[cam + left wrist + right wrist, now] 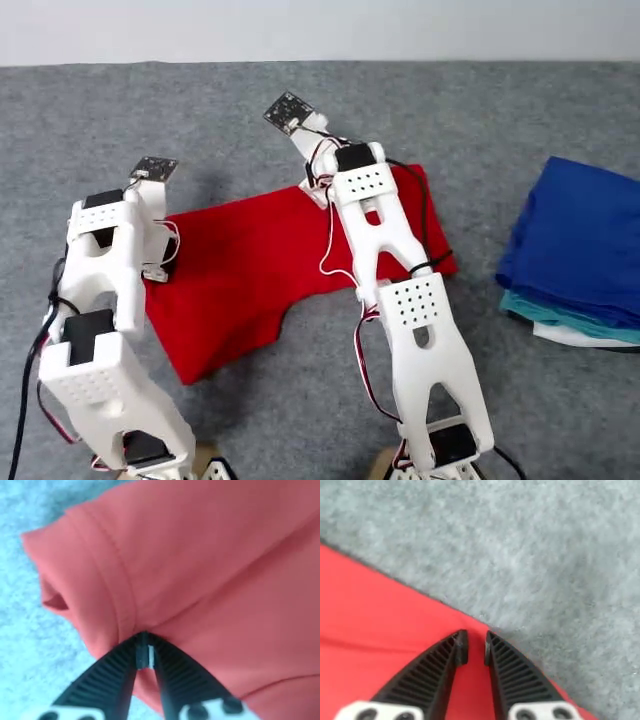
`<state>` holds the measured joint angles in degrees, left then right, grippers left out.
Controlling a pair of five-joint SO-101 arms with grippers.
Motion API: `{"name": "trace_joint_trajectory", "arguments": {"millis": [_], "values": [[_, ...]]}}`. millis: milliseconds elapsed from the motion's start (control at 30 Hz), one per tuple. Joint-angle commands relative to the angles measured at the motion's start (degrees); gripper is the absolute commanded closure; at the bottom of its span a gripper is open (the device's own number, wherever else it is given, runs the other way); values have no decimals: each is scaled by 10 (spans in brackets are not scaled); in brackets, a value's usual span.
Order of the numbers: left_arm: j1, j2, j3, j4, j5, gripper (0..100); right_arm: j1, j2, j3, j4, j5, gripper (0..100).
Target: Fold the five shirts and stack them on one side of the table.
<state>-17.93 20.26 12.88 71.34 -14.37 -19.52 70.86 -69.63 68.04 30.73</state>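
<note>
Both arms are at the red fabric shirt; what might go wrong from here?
1. The left hand pinches the red fabric shirt by a thin fold near the sleeve hem; it may slip out when lifted.
2. The right hand sits open at the shirt's very edge, so closing might miss the cloth, leaving the fold lopsided.

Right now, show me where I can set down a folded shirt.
Bare table lies between the red shirt and the folded stack, and along the far edge. The middle is crowded: left gripper and right gripper at the red shirt.
</note>
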Motion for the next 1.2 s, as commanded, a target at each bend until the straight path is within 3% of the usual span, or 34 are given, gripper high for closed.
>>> {"name": "trace_joint_trajectory", "arguments": {"millis": [0, 400, 733, 833, 1000, 1167], "values": [[-17, -49, -8, 17, -10, 994, 31, -14, -25, -15, 7, 931], [7, -175, -9, 31, -8, 994, 1, -115, -25, 90, 3, 930], [-11, -239, -9, 134, -7, 994, -5, -189, -25, 276, 2, 930], [-53, -277, -8, 157, -7, 994, -15, -211, -25, 334, 2, 930], [-191, -319, -8, 160, 4, 994, -36, -269, 10, 350, -5, 931], [-319, -318, -5, 156, -61, 994, -102, -362, 145, 350, -6, 928]]}}
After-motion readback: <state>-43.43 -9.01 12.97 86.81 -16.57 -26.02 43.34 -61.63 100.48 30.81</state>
